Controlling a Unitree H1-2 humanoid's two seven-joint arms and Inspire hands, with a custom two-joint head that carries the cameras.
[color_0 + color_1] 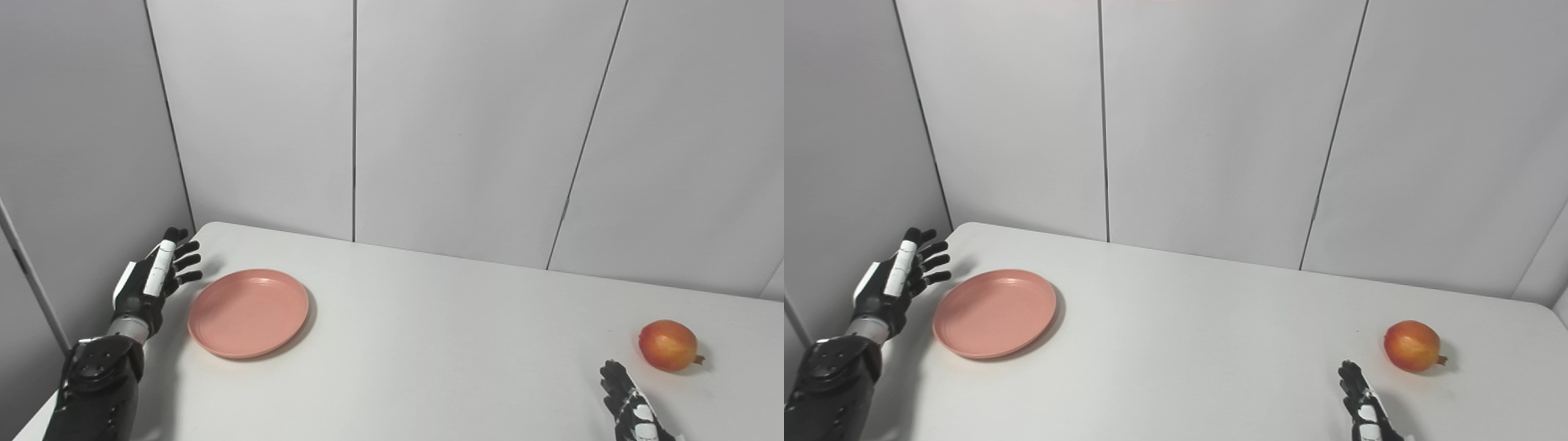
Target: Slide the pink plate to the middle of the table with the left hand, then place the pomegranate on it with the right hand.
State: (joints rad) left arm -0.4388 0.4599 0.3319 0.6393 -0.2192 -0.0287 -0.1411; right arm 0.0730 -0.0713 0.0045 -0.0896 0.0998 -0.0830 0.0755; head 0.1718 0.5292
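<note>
While your left hand [150, 282] hovers beside the table's left edge with its fingers spread and holding nothing, the pink plate [248, 312] lies flat just to its right — near, but apart from the fingertips. You can see the plate sits on the left part of the white table [429, 355], well away from the pomegranate [668, 345] near the right edge. Your right hand [631, 407] is low at the frame's bottom, just short of the fruit, empty — its fingers look slightly parted.
</note>
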